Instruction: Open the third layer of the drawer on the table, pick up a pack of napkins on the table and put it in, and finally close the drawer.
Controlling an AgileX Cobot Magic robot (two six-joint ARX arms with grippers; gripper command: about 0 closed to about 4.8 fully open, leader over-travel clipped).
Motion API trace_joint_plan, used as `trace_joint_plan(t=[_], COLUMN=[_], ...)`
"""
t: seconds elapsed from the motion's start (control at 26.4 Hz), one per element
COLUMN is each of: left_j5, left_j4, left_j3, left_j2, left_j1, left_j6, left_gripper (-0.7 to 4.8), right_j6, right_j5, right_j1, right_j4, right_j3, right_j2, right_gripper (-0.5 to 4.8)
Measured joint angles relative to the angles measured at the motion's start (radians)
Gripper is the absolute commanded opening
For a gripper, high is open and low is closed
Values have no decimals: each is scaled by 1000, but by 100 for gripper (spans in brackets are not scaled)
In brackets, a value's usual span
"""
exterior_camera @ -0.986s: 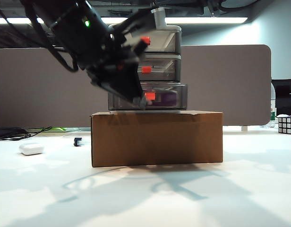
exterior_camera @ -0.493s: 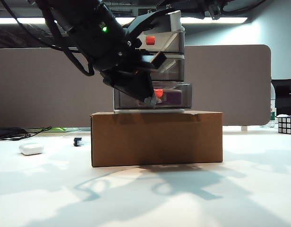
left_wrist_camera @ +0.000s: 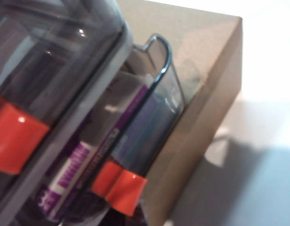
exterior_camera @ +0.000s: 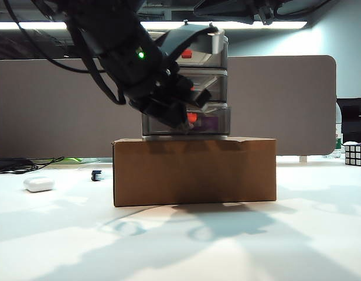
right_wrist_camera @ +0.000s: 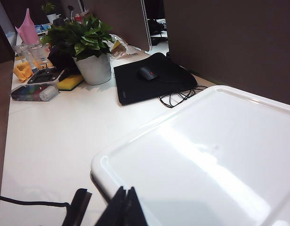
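So the little three-tier drawer cabinet sits on top of a brown cardboard box, and that box sits on the white table. The left gripper is right at the front of the cabinet, down at the bottom drawer, gripping its red-orange handle. The fingers are nearly together and the handle is pinched between them as far as I can see.

The left wrist view is basically shoved up against the cabinet: the bottom drawer pokes out a bit past the tier above it, and the purple and white napkin pack is lying inside it behind the smoky plastic.

The right gripper hangs just over the white top of the cabinet. Its dark fingers look squeezed together, holding nothing.

Left of the box, on the table, there's a small white rounded case and a tiny dark clip thing. Far right of the box sits a Rubik's cube.
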Motion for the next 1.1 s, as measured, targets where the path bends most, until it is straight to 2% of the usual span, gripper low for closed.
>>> trace_joint_plan(t=[0.11, 0.49, 0.8, 0.91, 0.99, 1.1], left_j5=[-50, -90, -209, -188, -132, -20], left_j4=[49, 76, 147, 84, 5, -111], left_j3=[0, 0, 0, 0, 0, 0], left_j2=[48, 51, 52, 45, 14, -37], left_j1=[0, -4, 0, -2, -4, -9], left_j6=[1, 0, 0, -3, -31, -117], left_gripper=[-6, -6, -6, -6, -6, -6], right_j6=[-20, -45, -51, -56, -85, -101], right_j5=[0, 0, 1, 2, 13, 25], right_j1=[0, 0, 0, 0, 0, 0], right_j4=[-25, -52, -86, -109, -148, -184], right_j3=[0, 0, 0, 0, -2, 0], right_j2=[0, 0, 0, -9, -48, -103], right_gripper=[-6, -5, -5, -5, -6, -5])
